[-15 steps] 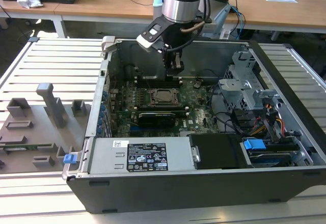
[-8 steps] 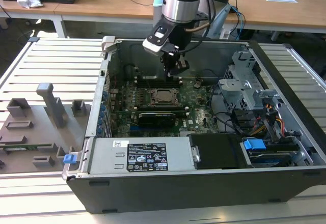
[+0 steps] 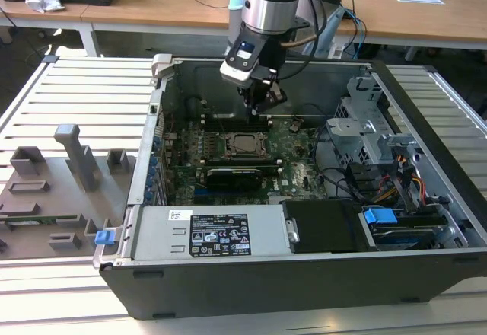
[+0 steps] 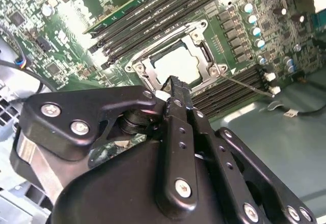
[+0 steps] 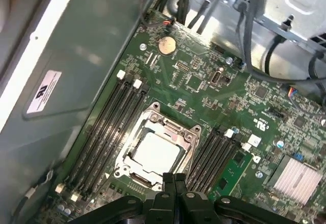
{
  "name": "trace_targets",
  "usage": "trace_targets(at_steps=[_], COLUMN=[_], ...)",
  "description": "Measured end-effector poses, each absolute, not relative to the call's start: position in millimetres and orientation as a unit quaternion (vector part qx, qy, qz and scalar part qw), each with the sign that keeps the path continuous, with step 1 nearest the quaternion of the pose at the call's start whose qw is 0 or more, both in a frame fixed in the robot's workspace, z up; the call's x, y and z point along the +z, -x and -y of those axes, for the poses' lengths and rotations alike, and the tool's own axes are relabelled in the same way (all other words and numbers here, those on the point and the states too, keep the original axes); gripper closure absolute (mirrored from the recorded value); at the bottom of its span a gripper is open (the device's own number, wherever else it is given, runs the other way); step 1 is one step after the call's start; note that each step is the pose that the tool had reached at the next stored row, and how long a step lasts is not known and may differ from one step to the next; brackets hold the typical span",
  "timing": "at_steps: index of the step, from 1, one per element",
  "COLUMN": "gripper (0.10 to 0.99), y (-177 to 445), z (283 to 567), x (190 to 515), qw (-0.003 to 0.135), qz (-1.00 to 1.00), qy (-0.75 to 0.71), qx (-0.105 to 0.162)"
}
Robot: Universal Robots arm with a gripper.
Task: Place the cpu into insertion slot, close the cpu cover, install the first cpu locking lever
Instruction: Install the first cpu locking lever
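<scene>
Office desks ran behind a slatted bench (image 3: 76, 91) that carried an open computer case (image 3: 426, 122). In the exterior view, the arm reached down into the case and the end effector (image 3: 262, 100) hung just above the green board, toward the far wall. The cpu (image 3: 242, 143) lay flat in the slot (image 3: 225, 145), close below the end effector. I could not judge contact from there.

In the second wrist view, the end effector (image 4: 175, 87) had its fingers together on nothing, with the tip poised over the near edge of the cover (image 4: 205, 51). The cover lay down around the cpu (image 4: 175, 63), whose pale top showed through the window. A thin lever (image 4: 249, 85) stuck out from the socket's corner across the memory slots (image 4: 239, 89). It looked unlatched to me.

In the first wrist view, the cpu (image 5: 155, 152) sat square inside the cover (image 5: 170, 126). The closed fingertips (image 5: 169, 180) stood near the frame's edge, and memory slots (image 5: 109, 127) ran along both sides.

I judged seating and cover done, with the first lever in hand. That move called for a narrow closed tip set on the thin rod. It also called for a steady push down and sideways under its catch, without slipping onto the board.
</scene>
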State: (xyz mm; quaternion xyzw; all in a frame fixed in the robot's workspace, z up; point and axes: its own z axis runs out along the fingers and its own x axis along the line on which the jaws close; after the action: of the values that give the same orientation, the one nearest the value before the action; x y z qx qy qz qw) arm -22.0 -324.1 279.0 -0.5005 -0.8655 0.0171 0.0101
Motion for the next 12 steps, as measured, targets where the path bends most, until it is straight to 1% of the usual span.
trace_targets(at_steps=[12], gripper=[0.980], y=[22.0], z=[324.1], x=[279.0], qw=[0.008], qz=[0.920], qy=[0.390], qx=[0.018])
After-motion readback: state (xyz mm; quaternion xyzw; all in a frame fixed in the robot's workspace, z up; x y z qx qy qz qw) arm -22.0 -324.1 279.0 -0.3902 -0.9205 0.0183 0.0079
